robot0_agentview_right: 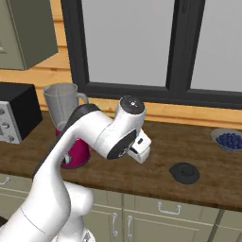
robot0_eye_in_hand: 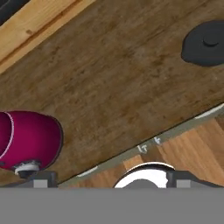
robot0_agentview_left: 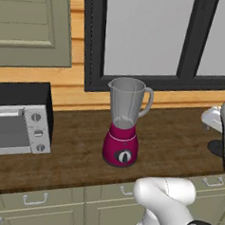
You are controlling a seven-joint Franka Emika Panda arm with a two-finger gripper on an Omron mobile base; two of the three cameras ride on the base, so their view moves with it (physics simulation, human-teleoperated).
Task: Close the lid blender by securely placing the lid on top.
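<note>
The blender [robot0_agentview_left: 122,129] stands mid-counter, with a magenta base, a black dial and a tall clear grey jar whose top is uncovered. In the right base view my arm hides part of the blender [robot0_agentview_right: 64,116]. The lid [robot0_agentview_right: 185,172], a round black cap with a centre knob, lies flat on the counter to the blender's right. My gripper [robot0_agentview_right: 142,152] hangs above the counter between blender and lid, touching neither. In the hand view my gripper [robot0_eye_in_hand: 113,180] is open with nothing between its tips, the lid [robot0_eye_in_hand: 205,43] sits at the upper right and the magenta base [robot0_eye_in_hand: 30,138] at the lower left.
A silver toaster oven [robot0_agentview_left: 18,127] stands at the counter's left end. A bowl of blueberries [robot0_agentview_right: 230,139] sits beyond the lid at the far right. The wooden counter [robot0_agentview_left: 179,143] ends in a front edge above cabinet drawers [robot0_agentview_right: 165,210]. A dark-framed window [robot0_agentview_left: 148,36] rises behind the blender.
</note>
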